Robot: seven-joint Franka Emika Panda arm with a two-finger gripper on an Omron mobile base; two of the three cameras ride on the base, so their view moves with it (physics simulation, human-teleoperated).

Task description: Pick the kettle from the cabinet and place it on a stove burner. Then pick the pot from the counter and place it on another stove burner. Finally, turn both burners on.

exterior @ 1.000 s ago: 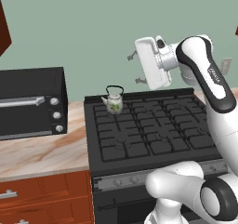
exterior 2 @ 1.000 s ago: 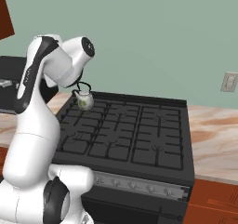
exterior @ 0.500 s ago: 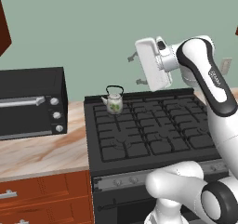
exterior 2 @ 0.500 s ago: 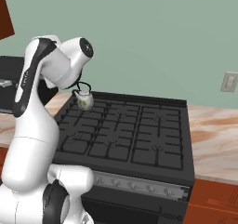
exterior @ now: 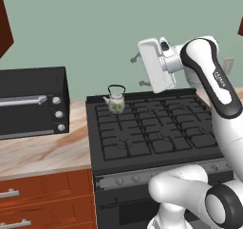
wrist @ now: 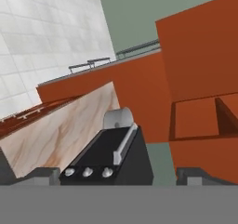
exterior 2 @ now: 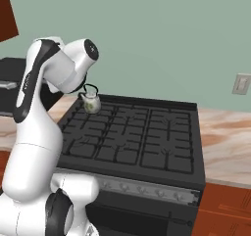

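Observation:
The small cream kettle point(exterior: 116, 101) with its black arched handle stands upright on the back-left stove burner point(exterior: 110, 113); from the other side the kettle point(exterior 2: 91, 102) sits just past my arm. My gripper point(exterior: 139, 71) hangs open and empty in the air to the kettle's right and above it, fingers pointing left. In the hand view the gripper point(wrist: 122, 176) is open, looking along the counter point(wrist: 60, 135) at a grey round thing point(wrist: 118, 117), apparently the pot, behind the toaster oven. An open reddish-brown cabinet point(wrist: 195, 118) shows beyond.
The black toaster oven point(exterior: 31, 102) stands on the counter point(exterior: 42, 152) left of the range. A knob strip point(exterior: 156, 173) runs along the range front. More counter point(exterior 2: 225, 127) lies right of the stove, with drawers point(exterior: 28, 195) below.
The hand has barely shifted. The kettle stays where it stood on the back-left burner.

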